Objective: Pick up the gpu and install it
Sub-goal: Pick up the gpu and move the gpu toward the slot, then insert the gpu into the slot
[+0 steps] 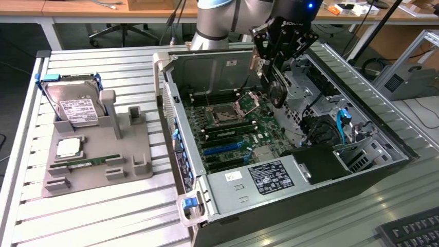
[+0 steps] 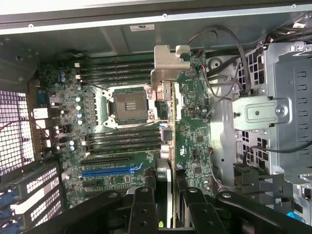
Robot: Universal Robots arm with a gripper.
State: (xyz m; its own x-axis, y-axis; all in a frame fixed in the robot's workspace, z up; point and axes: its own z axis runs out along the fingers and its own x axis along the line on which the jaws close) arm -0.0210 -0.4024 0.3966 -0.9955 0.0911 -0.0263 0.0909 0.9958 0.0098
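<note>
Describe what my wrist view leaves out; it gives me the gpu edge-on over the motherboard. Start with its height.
Observer: The gripper holds the gpu above the motherboard. It hangs roughly level with the upper rim of the open case and does not look seated in any slot.
Operator: Name what sits outside the case.
Observer: A gray holder sits beside the case, on the exterior view's left.
Operator: List one part in it.
Observer: A silver hard drive stands upright in it.
</note>
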